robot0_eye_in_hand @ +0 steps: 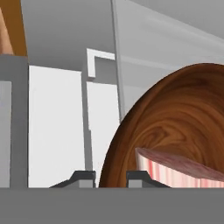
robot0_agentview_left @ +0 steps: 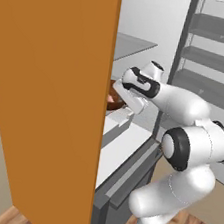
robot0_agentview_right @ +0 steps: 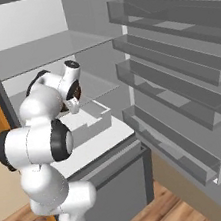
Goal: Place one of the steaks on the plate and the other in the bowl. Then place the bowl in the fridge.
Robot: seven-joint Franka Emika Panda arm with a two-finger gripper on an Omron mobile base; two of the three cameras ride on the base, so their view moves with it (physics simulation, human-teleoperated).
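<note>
Through the hand view I saw the tool (robot0_eye_in_hand: 110, 176) closed on the rim of the bowl (robot0_eye_in_hand: 175, 127), one dark fingertip (robot0_eye_in_hand: 83, 177) outside the wooden wall and the other just inside it. The bowl filled the right half of that view and was cut off by the right edge, so I could not make out its full outline. Inside it lay a steak (robot0_eye_in_hand: 179, 168), pale pink with reddish streaks along its edge; only its upper part showed, the rest being hidden below the frame. From the left base view, an orange cabinet panel (robot0_agentview_left: 45, 94) covered the whole left half, and past its edge I could see only a sliver of the brown bowl (robot0_agentview_left: 113, 100), with the arm's wrist (robot0_agentview_left: 140, 85) reaching toward it. From the right base view, the arm's own white links (robot0_agentview_right: 46, 105) stood in front of the hand, so the bowl and the tool were partly hidden there. The fridge (robot0_agentview_right: 87, 45) stood open, its pale grey shelf (robot0_agentview_right: 37, 53) above the hand and the door's shelves (robot0_agentview_right: 172, 72) swung out to the right. The hand was inside the fridge compartment, above a pale drawer-like box (robot0_agentview_right: 91, 118). I could not tell whether the bowl touched any shelf or hung clear of it.
</note>
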